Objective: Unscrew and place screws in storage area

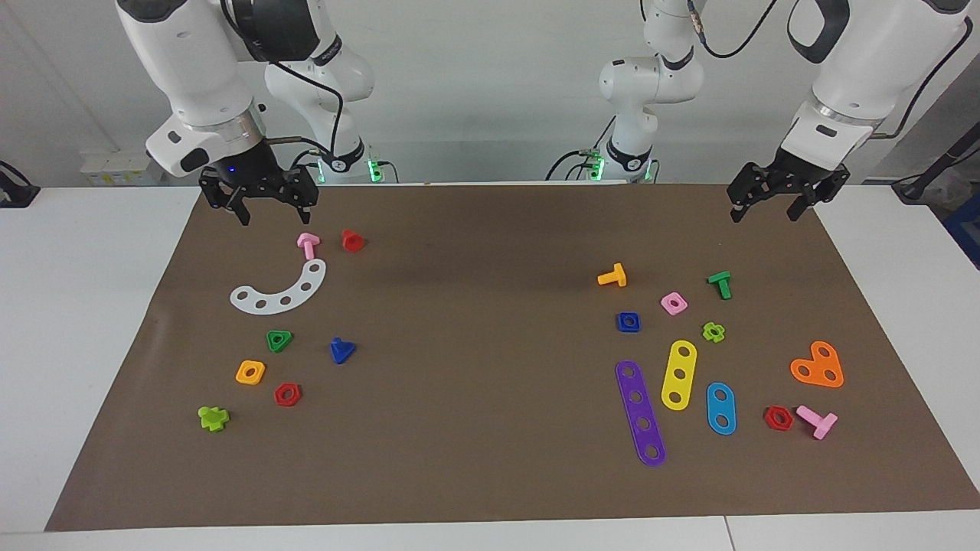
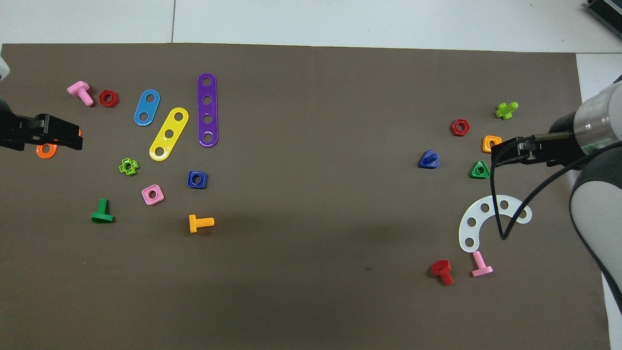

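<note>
The small royal-blue screw (image 1: pixel 341 350) with a triangular head lies loose on the brown mat (image 1: pixel 475 306) toward the right arm's end, beside a green triangular nut (image 1: pixel 279 340) and apart from it. It also shows in the overhead view (image 2: pixel 429 160), as does the bare mat (image 2: pixel 316 194). My right gripper (image 1: pixel 274 214) is open and empty, raised over the mat, near the green triangular nut. In the overhead view my right gripper (image 2: pixel 500 151) shows too. My left gripper (image 1: pixel 766 213) is open and empty, raised at the left arm's end; it also shows overhead (image 2: pixel 73 138).
Near the screw lie a white curved strip (image 1: pixel 279 291), a red bolt (image 1: pixel 352 240), an orange nut (image 1: pixel 250 373), a red nut (image 1: pixel 287 394) and a lime bolt (image 1: pixel 213 418). At the left arm's end lie a flat blue square nut (image 1: pixel 628 322), purple, yellow and blue strips, and several bolts and nuts.
</note>
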You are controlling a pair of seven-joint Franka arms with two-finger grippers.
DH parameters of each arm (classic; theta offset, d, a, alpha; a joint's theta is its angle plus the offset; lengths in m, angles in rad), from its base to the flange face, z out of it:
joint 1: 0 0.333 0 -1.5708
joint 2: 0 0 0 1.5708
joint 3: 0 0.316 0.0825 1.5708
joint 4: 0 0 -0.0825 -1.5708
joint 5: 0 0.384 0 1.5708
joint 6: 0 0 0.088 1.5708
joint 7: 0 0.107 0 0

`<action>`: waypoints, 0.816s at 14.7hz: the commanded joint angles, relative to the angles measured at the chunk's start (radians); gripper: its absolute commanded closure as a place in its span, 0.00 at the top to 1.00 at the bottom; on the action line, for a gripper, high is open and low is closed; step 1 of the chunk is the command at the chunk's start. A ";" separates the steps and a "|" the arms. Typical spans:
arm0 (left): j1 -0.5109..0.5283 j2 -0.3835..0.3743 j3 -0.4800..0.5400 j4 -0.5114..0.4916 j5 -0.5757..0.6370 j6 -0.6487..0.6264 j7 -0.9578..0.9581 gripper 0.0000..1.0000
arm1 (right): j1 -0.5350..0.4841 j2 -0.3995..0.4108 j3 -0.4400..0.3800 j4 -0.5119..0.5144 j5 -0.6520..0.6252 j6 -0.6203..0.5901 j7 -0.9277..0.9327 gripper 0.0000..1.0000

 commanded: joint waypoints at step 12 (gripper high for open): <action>-0.016 -0.077 0.004 -0.140 -0.006 0.051 0.017 1.00 | -0.004 -0.012 0.004 -0.012 0.016 -0.010 -0.016 1.00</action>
